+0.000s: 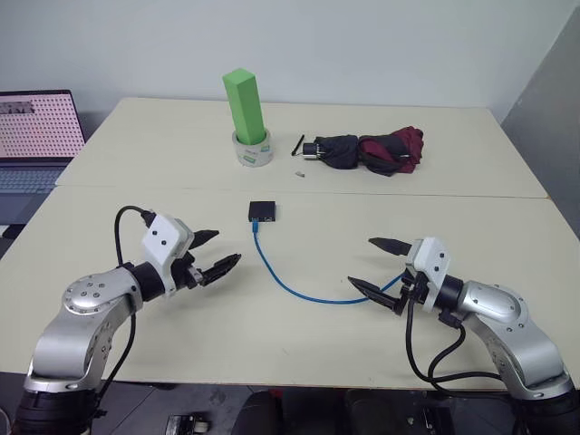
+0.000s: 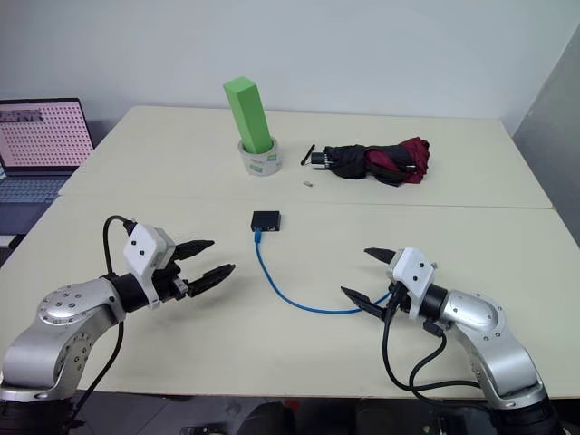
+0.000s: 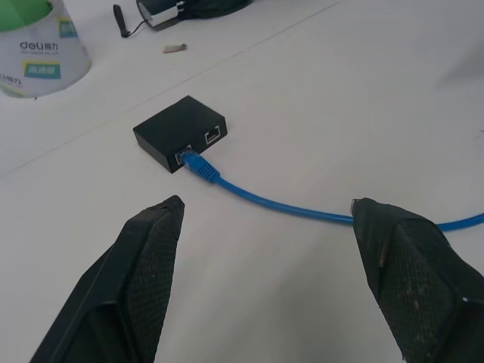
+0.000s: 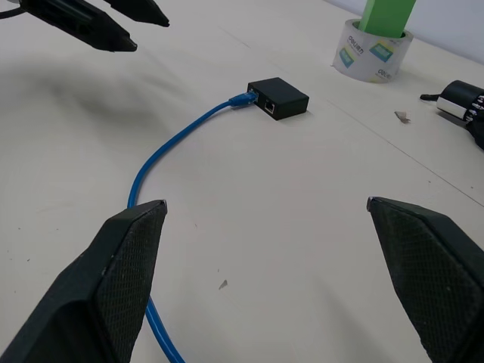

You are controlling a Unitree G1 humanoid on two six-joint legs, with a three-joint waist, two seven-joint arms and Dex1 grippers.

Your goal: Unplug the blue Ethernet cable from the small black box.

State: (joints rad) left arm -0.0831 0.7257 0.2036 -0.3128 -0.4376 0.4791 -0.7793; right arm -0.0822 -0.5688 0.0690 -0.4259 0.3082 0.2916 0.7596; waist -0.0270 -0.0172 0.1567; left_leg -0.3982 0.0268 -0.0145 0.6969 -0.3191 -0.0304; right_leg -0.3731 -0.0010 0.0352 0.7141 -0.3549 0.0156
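The small black box [image 1: 263, 211] lies flat near the middle of the cream table. The blue Ethernet cable [image 1: 290, 288] is plugged into the box's near edge and curves across the table toward my right gripper. Its plug [image 3: 198, 167] sits in one port, beside a second, free port. My left gripper [image 1: 217, 253] hovers open to the left of the cable, nothing between its fingers. My right gripper [image 1: 379, 265] stands open on the right, with the cable's far part running under its lower finger.
A green block [image 1: 245, 103] stands in a tape roll [image 1: 253, 149] at the back. A folded black-and-maroon umbrella [image 1: 372, 151] lies to the right of it. A laptop [image 1: 34, 136] sits at the far left. A seam [image 1: 362, 193] crosses the table behind the box.
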